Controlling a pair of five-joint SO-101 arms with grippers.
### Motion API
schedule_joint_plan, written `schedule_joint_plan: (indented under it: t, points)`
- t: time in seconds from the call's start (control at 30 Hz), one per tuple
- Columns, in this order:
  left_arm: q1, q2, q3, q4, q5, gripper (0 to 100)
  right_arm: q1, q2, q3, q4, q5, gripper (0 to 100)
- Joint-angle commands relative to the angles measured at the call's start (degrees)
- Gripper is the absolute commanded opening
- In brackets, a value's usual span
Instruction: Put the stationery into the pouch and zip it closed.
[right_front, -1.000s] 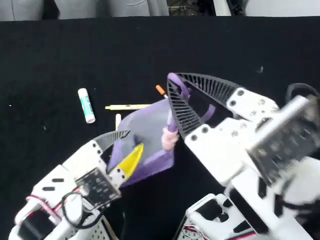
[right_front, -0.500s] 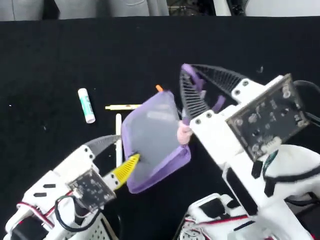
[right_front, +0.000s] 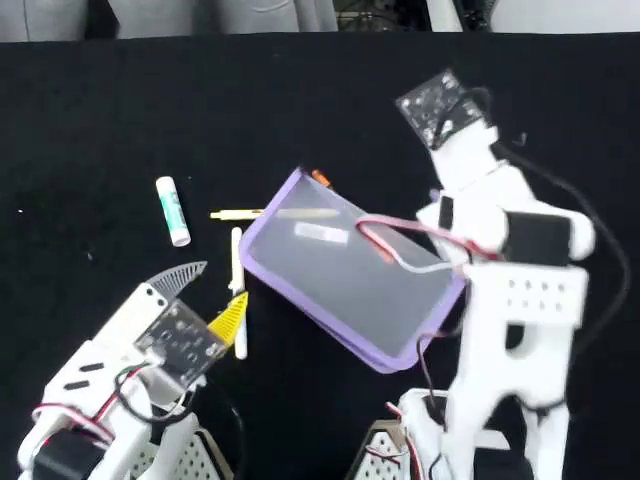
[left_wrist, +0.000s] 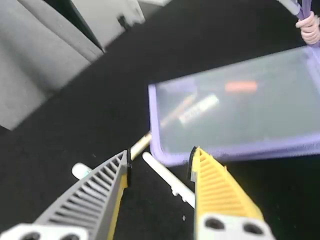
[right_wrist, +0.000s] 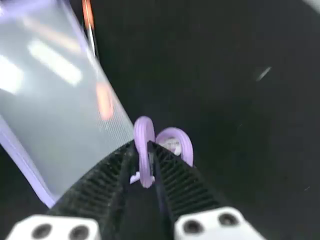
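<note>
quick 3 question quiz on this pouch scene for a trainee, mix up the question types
1. Multiple choice: the right gripper is shut on
A) a pair of scissors
B) the purple loop of the pouch
C) nothing at all

2. True or false: the left gripper is open, close to the white pen.

3. Short answer: in the high view, which stationery item lies farthest from the pouch?

Key
1. B
2. True
3. The glue stick
</note>
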Motion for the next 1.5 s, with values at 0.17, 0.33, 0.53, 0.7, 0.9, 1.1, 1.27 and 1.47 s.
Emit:
schedule_joint_plan:
  t: [0.17, 0.33, 0.53, 0.7, 0.9, 1.1, 1.27, 1.47]
  points:
    - [-0.31, 0.18, 5.76, -0.09, -0.26, 21, 5.63, 3.38, 11.38, -12.22, 6.95, 1.1]
    - [-0.31, 0.18, 11.03, -0.09, -0.18, 21, 5.63, 8.13, 11.91, -12.66, 9.76, 1.2]
    - [-0.31, 0.09, 16.75, -0.18, -0.09, 21, 6.86, 11.30, 11.91, -19.96, 11.69, 13.1]
    - [-0.31, 0.09, 18.86, -0.97, 2.73, 21, 6.86, 13.49, 13.76, -29.27, 11.96, 29.7]
    - [-0.48, 0.09, 23.60, -7.56, 7.56, 22, 5.19, 19.30, 14.46, -35.08, 16.44, 33.6]
    - [-0.40, 0.09, 25.36, -8.70, 7.65, 22, 5.54, 26.15, 11.65, -41.76, 16.53, 33.8]
    - [-0.40, 0.09, 26.15, -8.70, 7.56, 22, 7.03, 35.82, 1.80, -41.76, 16.62, 33.9]
    - [-0.40, 0.09, 26.33, -8.70, 7.56, 22, 8.26, 52.18, -16.13, -29.80, 12.92, 33.7]
